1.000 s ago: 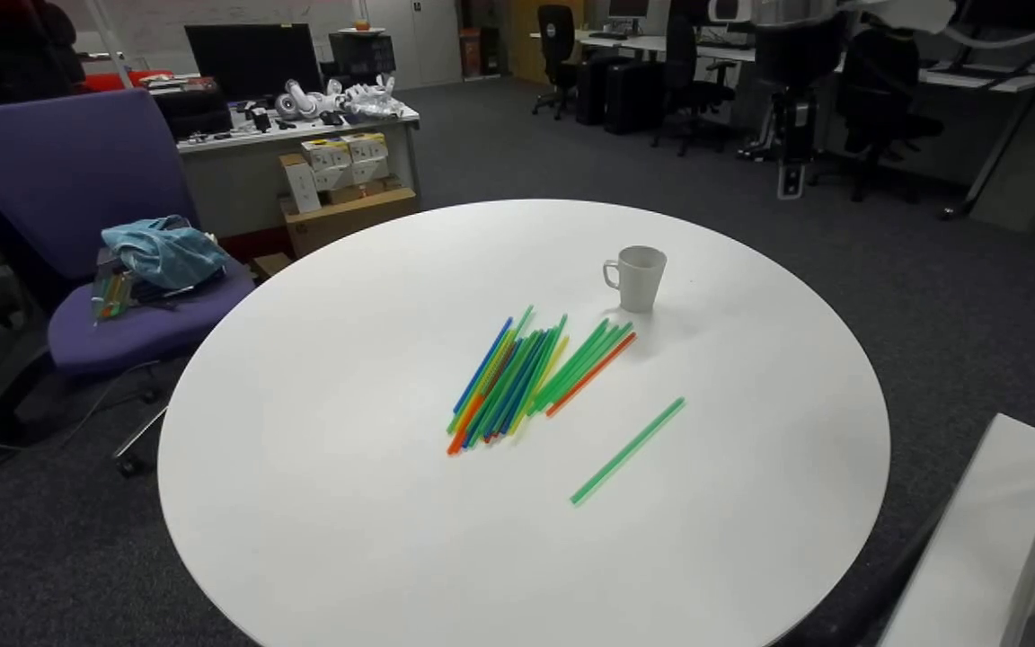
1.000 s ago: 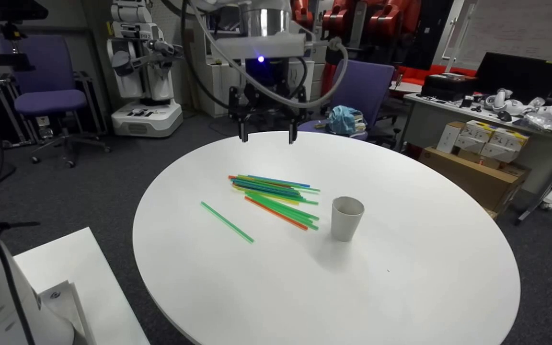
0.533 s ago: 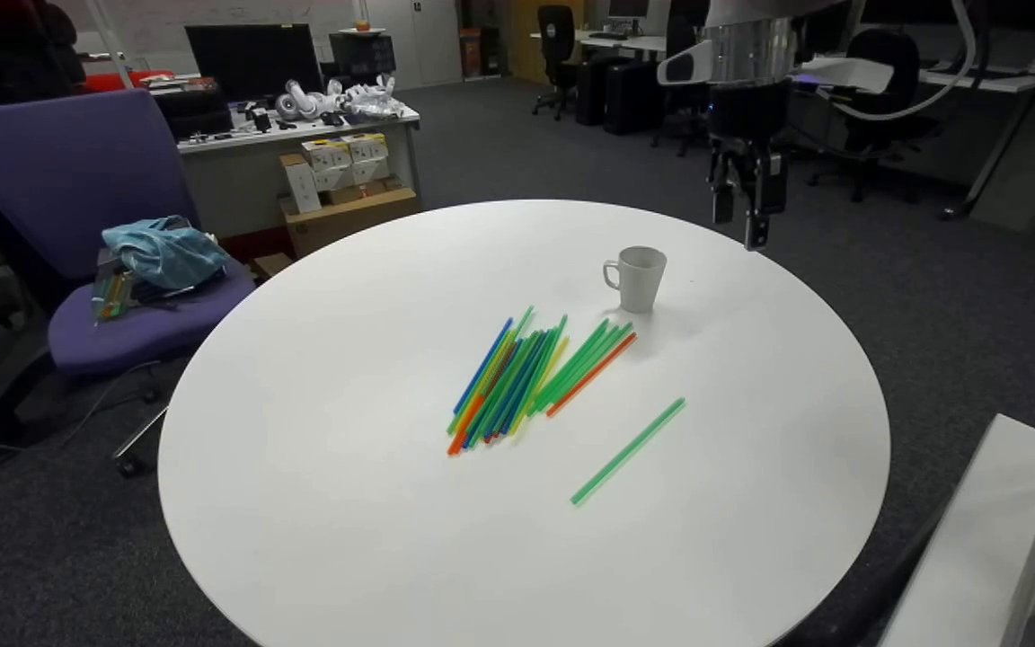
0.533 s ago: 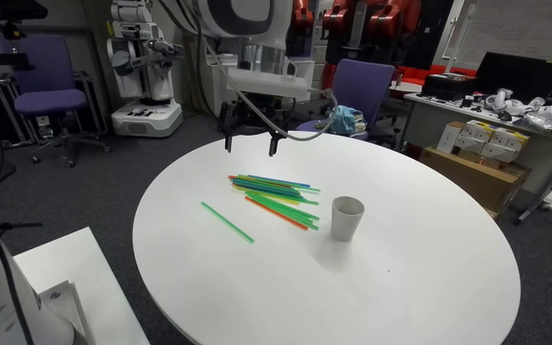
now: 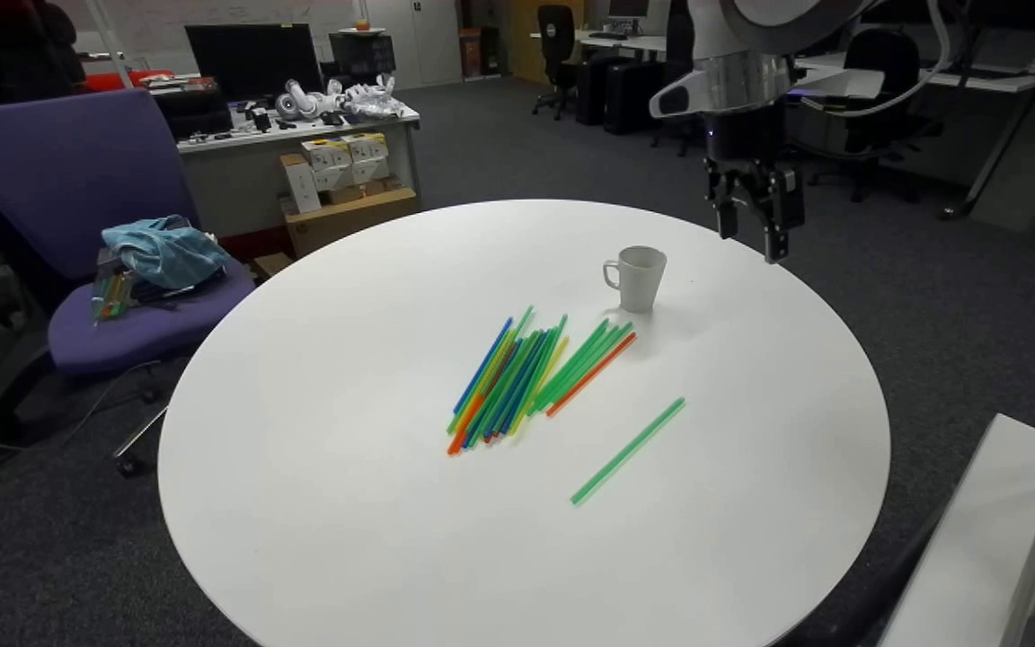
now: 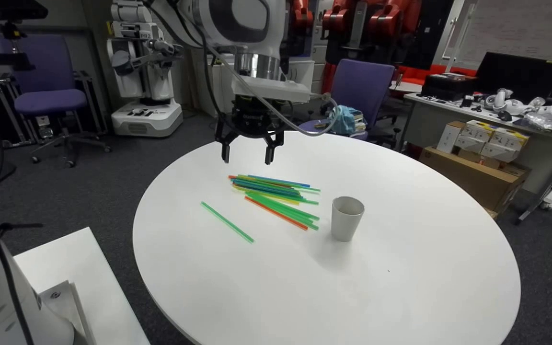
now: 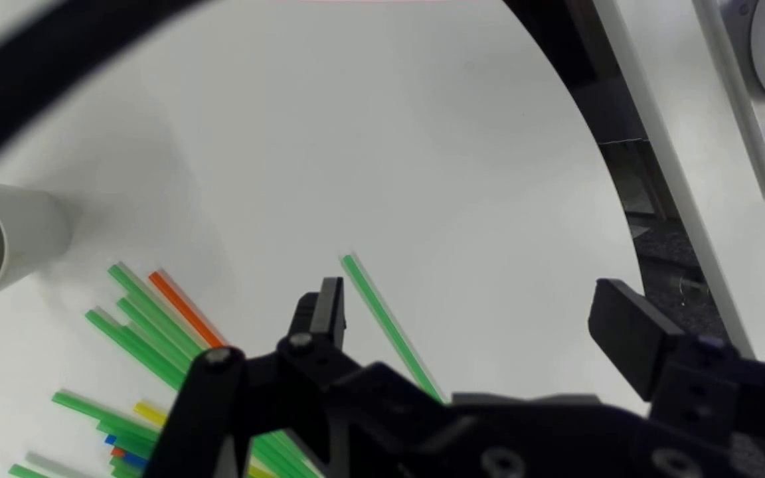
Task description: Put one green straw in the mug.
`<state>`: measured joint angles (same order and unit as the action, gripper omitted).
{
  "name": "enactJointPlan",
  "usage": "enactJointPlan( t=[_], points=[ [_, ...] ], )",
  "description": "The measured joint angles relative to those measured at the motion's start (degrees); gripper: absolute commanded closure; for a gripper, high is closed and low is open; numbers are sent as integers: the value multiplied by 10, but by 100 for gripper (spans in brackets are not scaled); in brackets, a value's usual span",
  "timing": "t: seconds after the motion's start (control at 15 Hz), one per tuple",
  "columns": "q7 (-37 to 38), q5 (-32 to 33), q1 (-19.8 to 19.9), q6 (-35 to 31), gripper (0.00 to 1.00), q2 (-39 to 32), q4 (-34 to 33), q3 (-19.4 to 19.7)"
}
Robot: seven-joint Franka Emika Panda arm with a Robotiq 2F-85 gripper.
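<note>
A lone green straw lies flat on the white round table, apart from the other straws; it shows in an exterior view too. The white mug stands upright with its handle at the side; it also shows in an exterior view. My gripper is open and empty, well above the table; it also shows in an exterior view. In the wrist view the lone straw shows far below between the open fingers, nearer the left one. The mug is at the left edge there.
A pile of mixed straws lies on the table. Beside it is a small group of green straws with an orange straw. A white side table with the robot's base stands close by.
My gripper has come down and in over the table, and its fingers have turned a little. It stays open. The straws and the mug have not moved.
</note>
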<state>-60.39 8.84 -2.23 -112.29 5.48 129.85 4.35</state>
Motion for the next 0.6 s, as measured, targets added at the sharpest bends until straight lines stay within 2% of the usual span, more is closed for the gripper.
enactJointPlan(
  t=[0.6],
  points=[
    [-17,-3,0,-11,0,-13,0,-2]
  ],
)
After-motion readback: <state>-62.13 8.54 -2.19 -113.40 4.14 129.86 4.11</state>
